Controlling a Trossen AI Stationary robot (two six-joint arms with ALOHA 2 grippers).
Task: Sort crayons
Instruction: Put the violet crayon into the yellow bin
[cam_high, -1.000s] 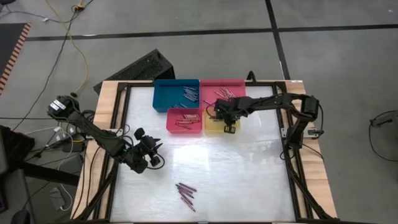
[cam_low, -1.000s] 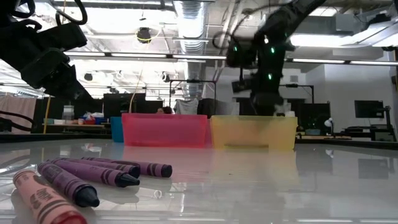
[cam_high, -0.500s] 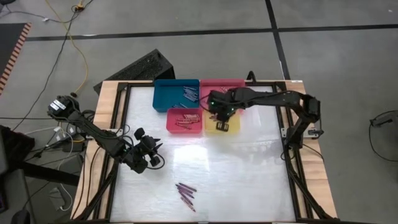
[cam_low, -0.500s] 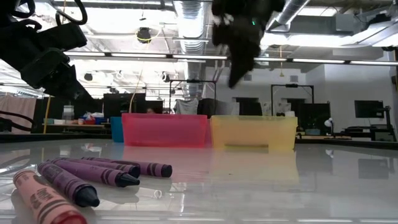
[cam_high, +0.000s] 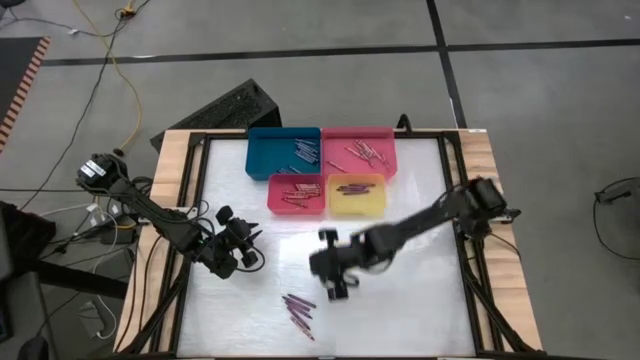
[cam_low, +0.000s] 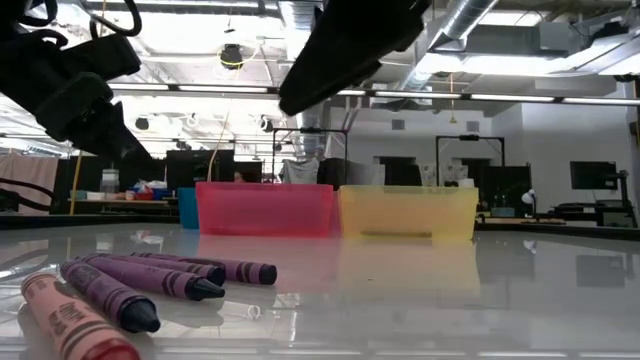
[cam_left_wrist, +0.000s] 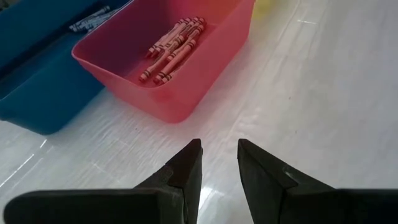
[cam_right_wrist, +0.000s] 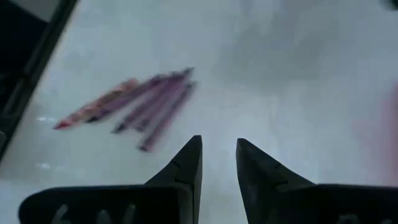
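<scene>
Several loose crayons (cam_high: 298, 310), purple with one pink-red, lie flat in a bunch on the white table near its near edge; the low view shows these crayons (cam_low: 150, 285) close up. My right gripper (cam_high: 338, 288) hangs open above the table just right of and beyond them, with nothing between its fingers (cam_right_wrist: 219, 142). Its wrist view looks down on the bunch (cam_right_wrist: 134, 102). At the table's left, my left gripper (cam_high: 250, 245) stands open and empty (cam_left_wrist: 219, 144), pointing at the red tray (cam_left_wrist: 168, 68), which holds red crayons.
Four trays stand together at the far middle: blue (cam_high: 283, 150), pink (cam_high: 358, 146), red (cam_high: 297, 194) and yellow (cam_high: 356, 195), each with crayons inside. Bare white tabletop (cam_high: 420, 290) lies between the trays and the loose bunch. A black frame (cam_high: 470, 290) rims the table.
My right gripper has swung away from above the yellow tray toward the table's near edge and left, rising on the way, and now hangs by the loose crayons. The crayons on the table have not moved.
</scene>
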